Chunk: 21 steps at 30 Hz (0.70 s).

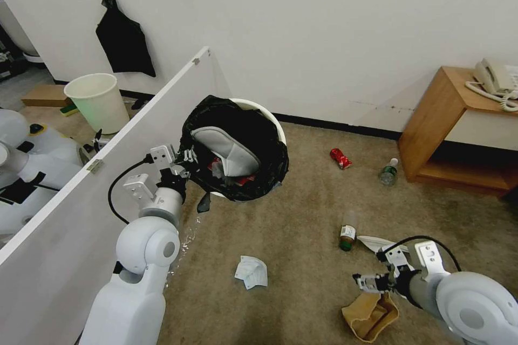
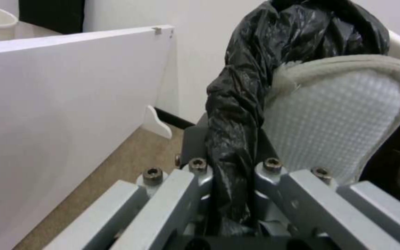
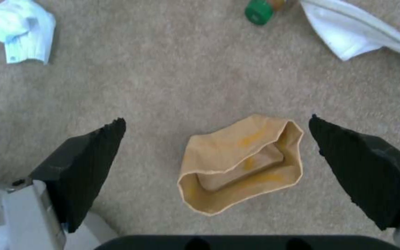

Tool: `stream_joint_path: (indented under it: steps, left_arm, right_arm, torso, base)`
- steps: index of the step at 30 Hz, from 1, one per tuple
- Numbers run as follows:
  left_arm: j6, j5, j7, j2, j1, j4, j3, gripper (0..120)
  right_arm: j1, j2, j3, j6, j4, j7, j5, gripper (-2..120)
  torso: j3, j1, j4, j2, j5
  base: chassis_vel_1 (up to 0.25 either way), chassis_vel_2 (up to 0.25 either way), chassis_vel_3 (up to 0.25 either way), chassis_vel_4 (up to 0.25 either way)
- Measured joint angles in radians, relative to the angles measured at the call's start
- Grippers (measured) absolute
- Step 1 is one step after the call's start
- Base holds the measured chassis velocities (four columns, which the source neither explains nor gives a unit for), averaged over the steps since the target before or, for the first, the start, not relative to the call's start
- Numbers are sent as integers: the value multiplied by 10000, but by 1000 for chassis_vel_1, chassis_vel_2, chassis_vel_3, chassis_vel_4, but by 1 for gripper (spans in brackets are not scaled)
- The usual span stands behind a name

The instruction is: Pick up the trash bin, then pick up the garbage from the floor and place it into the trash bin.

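Trash bin, white and lined with a crinkled black bag, hangs tilted above the carpet in our head view, held at its bagged rim by our left gripper, just beside the white partition panel. Inside it we see a white slipper with something red under it. On the floor lie a crumpled white and blue tissue, a green-capped small bottle, a second slipper, a red can and a clear bottle near the wooden side table that bears a telephone. An unlined pale bin stands beyond the partition. Our right gripper hovers low over the brown paper bag. From our left wrist, we see the fingers clamped on a twisted fold of the black bag, with the slipper's quilted sole right behind it and the partition alongside. From our right wrist, the black ribbed fingertips stand spread wide, with the paper bag lying open-mouthed on the carpet between them and untouched; the tissue, the bottle's green cap and the second slipper lie farther off.
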Motion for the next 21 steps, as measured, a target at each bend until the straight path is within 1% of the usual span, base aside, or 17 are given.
stream_joint_path:
  steps: [6,21]
  left_arm:
    - [-21,18,3,-21,95,-36,-21,4]
    - [-22,34,-7,18,210,-108,-51,4]
  right_arm:
    - [-137,-103,23,2,179,-12,193,100]
    - [-629,-85,-37,4,85,-88,88,100]
  torso:
    - [0,0,1,0,-1]
    - [0,0,0,0,-1]
  base:
    - [0,0,0,0]
    - [0,0,0,0]
